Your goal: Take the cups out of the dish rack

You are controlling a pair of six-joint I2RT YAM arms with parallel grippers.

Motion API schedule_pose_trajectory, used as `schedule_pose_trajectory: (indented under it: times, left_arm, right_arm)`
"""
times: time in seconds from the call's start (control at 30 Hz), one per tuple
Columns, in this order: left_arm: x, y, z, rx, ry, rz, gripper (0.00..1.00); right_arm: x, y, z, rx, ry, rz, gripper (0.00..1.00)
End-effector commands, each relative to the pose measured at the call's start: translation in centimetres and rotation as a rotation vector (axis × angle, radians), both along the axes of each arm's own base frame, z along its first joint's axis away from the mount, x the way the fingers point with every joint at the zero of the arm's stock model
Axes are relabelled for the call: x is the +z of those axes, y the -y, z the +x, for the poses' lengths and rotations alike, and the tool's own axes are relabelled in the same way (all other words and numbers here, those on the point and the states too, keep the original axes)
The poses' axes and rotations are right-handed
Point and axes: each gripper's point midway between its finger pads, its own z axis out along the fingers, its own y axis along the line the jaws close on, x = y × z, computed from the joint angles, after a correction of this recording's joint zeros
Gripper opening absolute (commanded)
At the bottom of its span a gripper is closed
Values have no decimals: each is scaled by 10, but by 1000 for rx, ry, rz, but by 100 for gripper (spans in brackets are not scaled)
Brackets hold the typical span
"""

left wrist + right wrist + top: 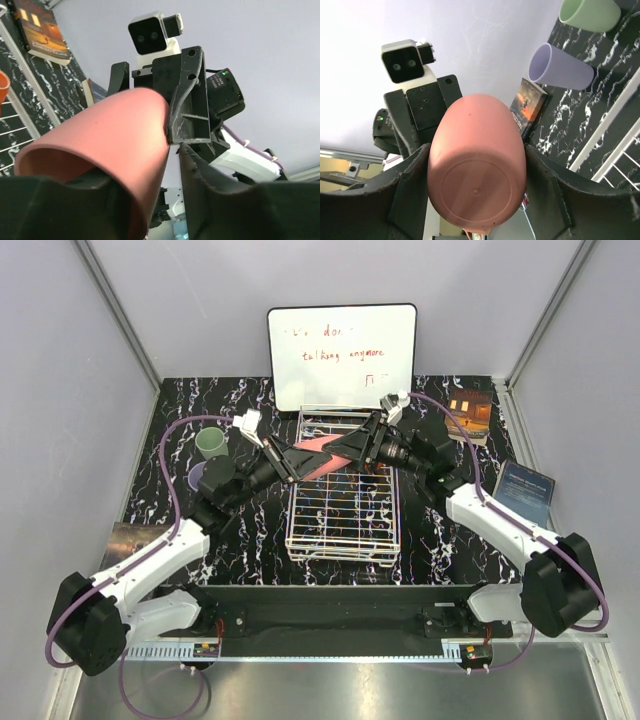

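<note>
Item: pink cup [318,453], lying sideways in the air over the far half of the dish rack [340,542]. Your right fingers [412,185] clamp its base end from both sides. Your left fingers [220,200] straddle its rim wall; you cannot tell whether they pinch it. Green cup [212,443]: on the counter [255,535], left of the rack.

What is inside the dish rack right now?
The near grid of the dish rack looks bare. Its far end is covered by the pink cup, left tool and right tool.
</note>
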Motion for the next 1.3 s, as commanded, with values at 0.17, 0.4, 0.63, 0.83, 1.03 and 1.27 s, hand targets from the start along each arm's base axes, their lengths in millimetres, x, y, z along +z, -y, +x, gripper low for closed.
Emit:
schedule_pose_trajectory:
  times: [0.17,0.4,0.63,0.83,1.03,1.27]
  left_arm:
    - [31,7,-6,-54,83,-69,0]
    - [9,4,2,-9,22,106,0]
    - [-10,-23,12,121,-3,380,0]
    - [-21,-66,24,310,-38,593,0]
    - [-31,-148,43,634,-167,922,0]
    - [-55,-227,57,794,-379,1255,0]
  right_arm:
    - [30,-1,-26,91,104,49,0]
    - [37,13,-17,-24,179,-79,41]
    - [34,49,6,-250,198,-339,100]
    - [46,102,26,-528,258,-517,100]
    - [33,122,21,-577,257,-598,100]
    - [8,120,15,-527,204,-652,100]
